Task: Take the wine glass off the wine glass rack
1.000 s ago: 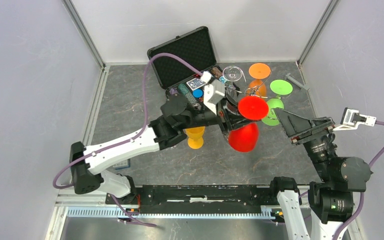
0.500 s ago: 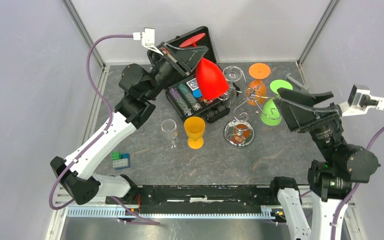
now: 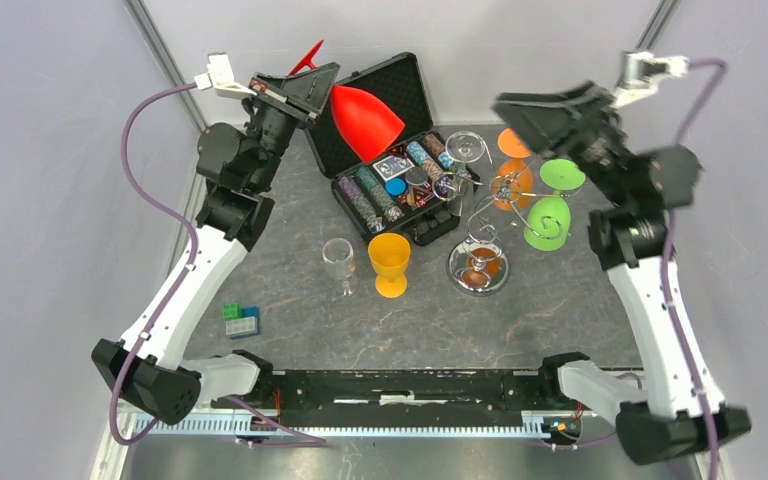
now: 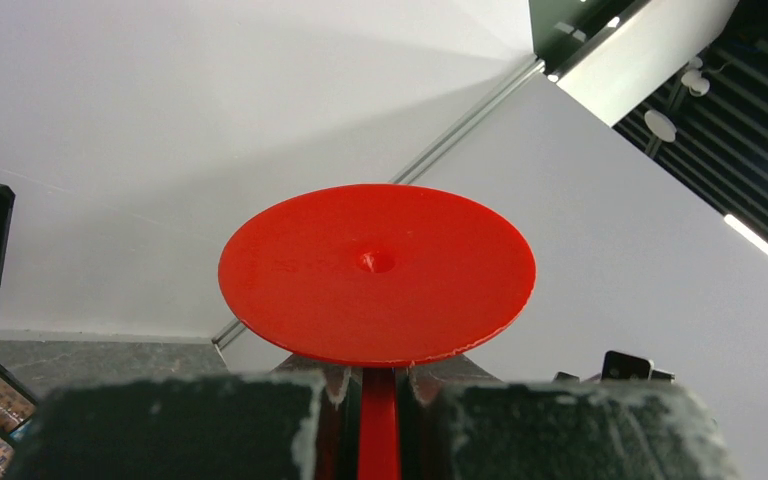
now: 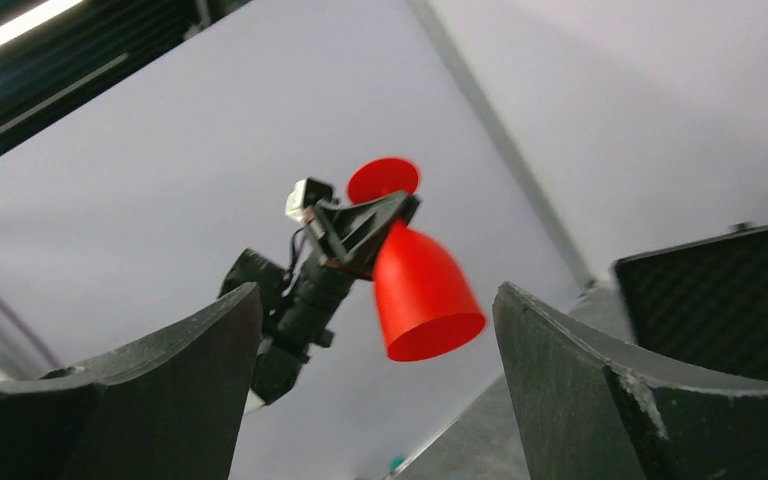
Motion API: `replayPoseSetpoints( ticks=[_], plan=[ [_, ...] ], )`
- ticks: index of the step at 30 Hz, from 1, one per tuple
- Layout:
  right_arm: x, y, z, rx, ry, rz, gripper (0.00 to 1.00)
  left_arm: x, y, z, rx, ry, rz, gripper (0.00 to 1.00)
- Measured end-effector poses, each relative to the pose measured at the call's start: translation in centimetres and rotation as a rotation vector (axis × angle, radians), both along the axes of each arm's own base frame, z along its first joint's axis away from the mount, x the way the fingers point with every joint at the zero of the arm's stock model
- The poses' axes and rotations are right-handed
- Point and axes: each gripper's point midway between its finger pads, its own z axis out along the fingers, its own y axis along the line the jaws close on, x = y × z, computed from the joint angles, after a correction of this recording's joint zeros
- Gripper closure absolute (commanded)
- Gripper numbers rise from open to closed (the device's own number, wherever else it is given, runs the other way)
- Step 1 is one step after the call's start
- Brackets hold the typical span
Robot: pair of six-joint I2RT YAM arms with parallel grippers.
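We see a grey, stone-patterned counter (image 3: 290, 260) enclosed by white walls (image 3: 60, 150). Only the left wrist view shows the stem clamped between the fingers (image 4: 310, 410). The left pincer (image 3: 315, 85) grasps the red wine glass (image 3: 365, 115) by its stem, aloft over the black chip case (image 3: 412, 100) and well apart from the wine glass rack (image 3: 477, 270). The right pincer (image 3: 520, 112) is raised, released and empty.

Frame edge cuts the red wine glass (image 4: 376, 272) stem

Red wine glass (image 3: 365, 115); seemingly chrome rack (image 3: 478, 264).
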Motion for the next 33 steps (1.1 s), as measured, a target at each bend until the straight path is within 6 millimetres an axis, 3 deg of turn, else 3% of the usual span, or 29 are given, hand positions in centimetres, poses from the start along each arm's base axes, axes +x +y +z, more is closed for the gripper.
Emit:
replayPoseSetpoints(
  ticks=[6, 15, 19, 26, 33],
  plan=[
    [0.3, 9.9, -0.6, -0.097, 0.011, 0.173, 0.2, 1.1, 1.6, -0.5, -0.067, 0.032, 0.021, 0.98],
    [-0.2, 17.9, -4.9, -0.2, 0.072, 0.134, 0.29, 0.2, 3.9, -0.8, -0.155, 0.057, 0.061, 0.98],
    [-0.7, 19.1, -5.1, -0.208, 0.067, 0.089, 0.31, -0.7, 5.7, -0.8, -0.209, 0.047, 0.114, 0.98],
    [0.1, 20.0, -5.9, -0.22, 0.086, 0.007, 0.31, -2.5, 8.0, -0.1, -0.297, 0.011, 0.172, 0.98],
    [-0.5, 21.3, -4.9, -0.181, 0.013, 0.02, 0.4, -3.3, 8.8, 0.6, -0.345, -0.007, 0.176, 0.98]
  ],
)
